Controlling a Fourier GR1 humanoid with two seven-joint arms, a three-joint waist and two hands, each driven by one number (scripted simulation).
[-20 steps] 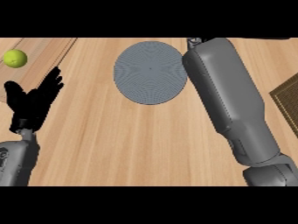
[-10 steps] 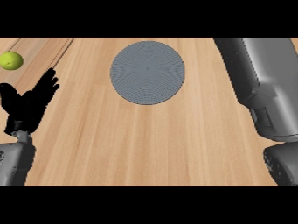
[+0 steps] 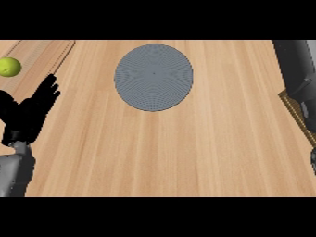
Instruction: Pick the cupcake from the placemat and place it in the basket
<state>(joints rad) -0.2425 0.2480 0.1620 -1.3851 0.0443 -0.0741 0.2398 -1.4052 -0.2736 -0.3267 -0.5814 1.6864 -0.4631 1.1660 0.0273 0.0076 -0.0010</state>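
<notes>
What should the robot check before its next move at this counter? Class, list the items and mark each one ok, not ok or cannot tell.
1. Cupcake in sight: not ok; the placemat is bare.
2. Right hand in sight: not ok; only the right forearm shows.
3. Cupcake held by the right hand: cannot tell.
4. Basket located: ok; its corner shows at the right edge.
5. Left hand out of the way: ok; open, resting at the left.
</notes>
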